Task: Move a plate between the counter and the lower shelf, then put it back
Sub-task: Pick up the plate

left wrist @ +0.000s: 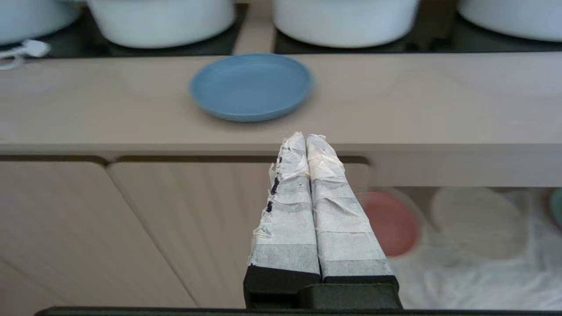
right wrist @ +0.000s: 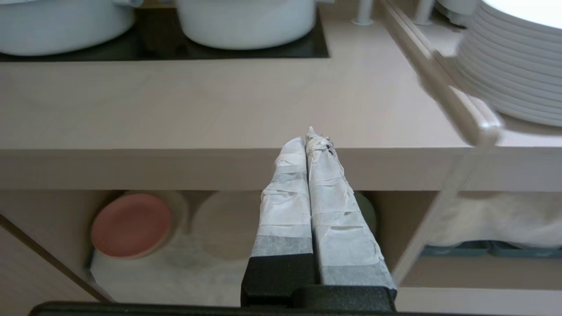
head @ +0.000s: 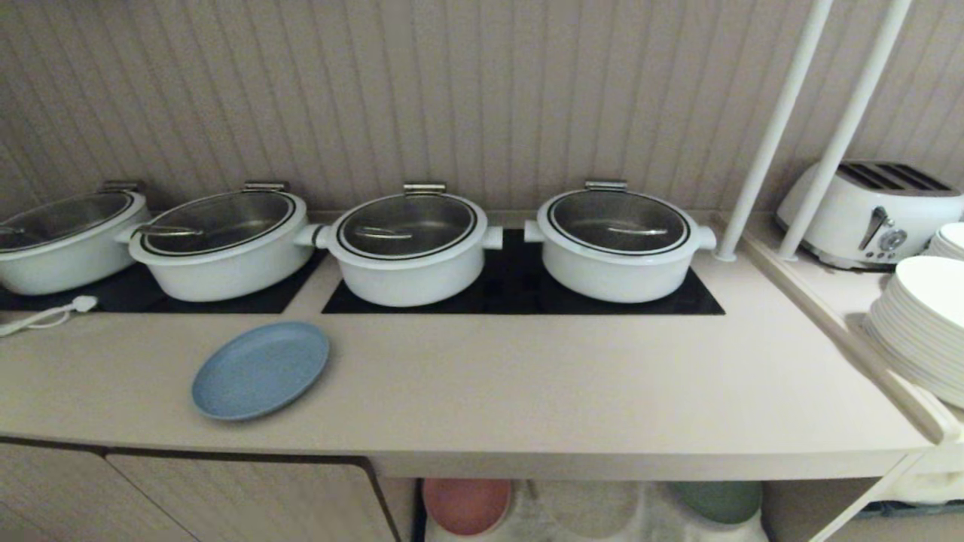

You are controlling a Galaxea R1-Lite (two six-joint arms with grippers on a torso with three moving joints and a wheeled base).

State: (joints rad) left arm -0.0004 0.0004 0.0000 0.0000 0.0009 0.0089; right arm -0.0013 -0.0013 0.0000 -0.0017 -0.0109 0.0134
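The light-blue plate (head: 260, 369) lies flat on the left of the beige surface (head: 542, 376) before the white pots (head: 410, 245), my left claw (left wrist: 306, 139) and right claw (right wrist: 312, 139) both pressed together, empty, short of its front edge above the lower shelf (right wrist: 175, 267).

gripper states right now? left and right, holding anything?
Left gripper: shut, empty, in front of the counter edge, short of the plate.
Right gripper: shut, empty, at the counter edge above the lower shelf.
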